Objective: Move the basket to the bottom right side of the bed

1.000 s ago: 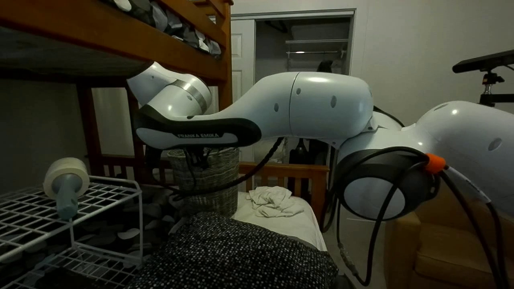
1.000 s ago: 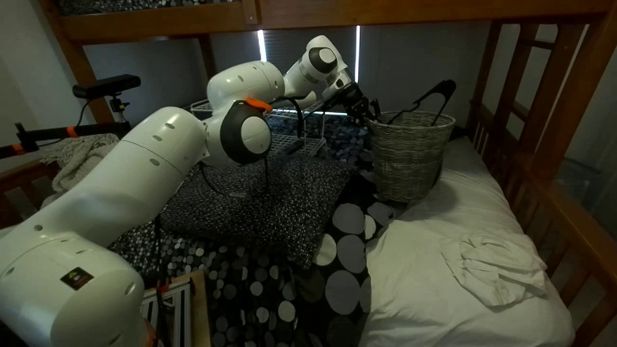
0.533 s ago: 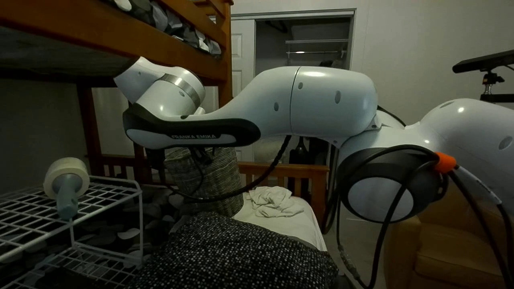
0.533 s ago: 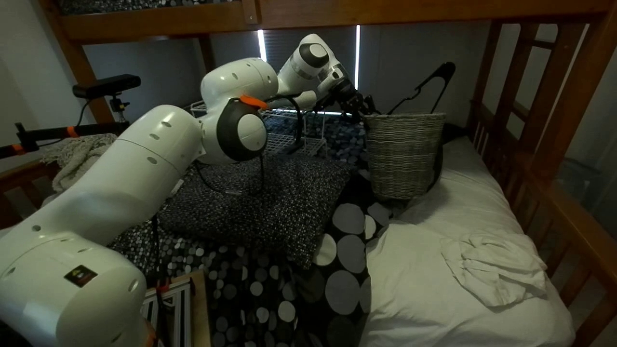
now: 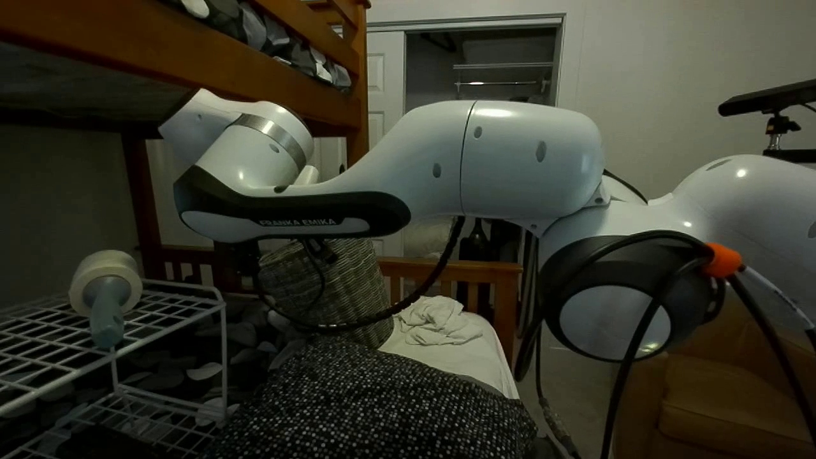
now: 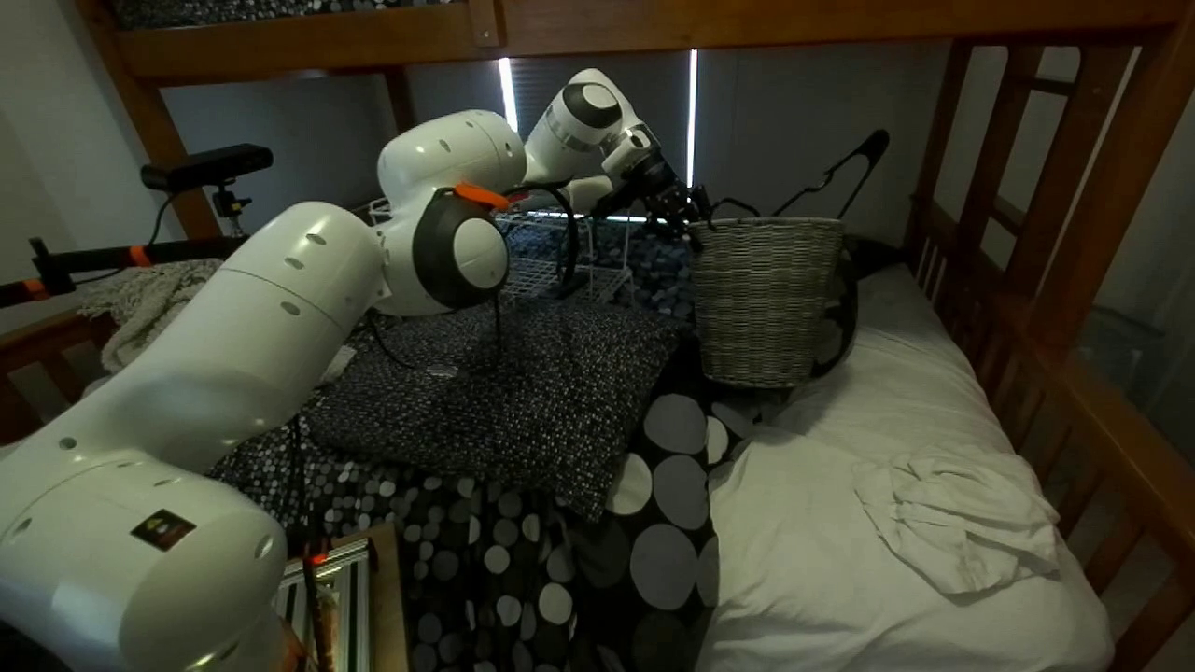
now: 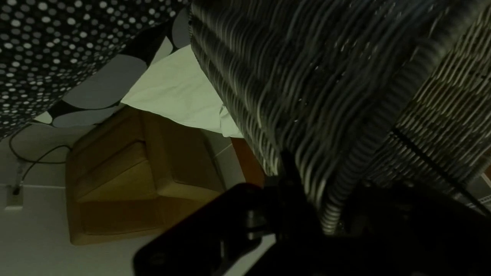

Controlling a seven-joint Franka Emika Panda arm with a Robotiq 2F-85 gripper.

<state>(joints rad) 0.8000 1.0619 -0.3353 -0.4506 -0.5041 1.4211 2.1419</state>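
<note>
Up @ rim, pincer clamped on bskt.

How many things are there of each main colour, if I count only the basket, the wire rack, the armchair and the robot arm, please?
Grey: 1 (basket)
White: 2 (wire rack, robot arm)
Tan: 1 (armchair)
Total: 4

A wooden bed, dressed w/ a white sheet & blk. dotted blanket, carries dk. speckled bedding, a crumpled cloth on the sheet & a wire rack; whether the tilted basket, nr. the blanket's edge, touches it is unclear.
</note>
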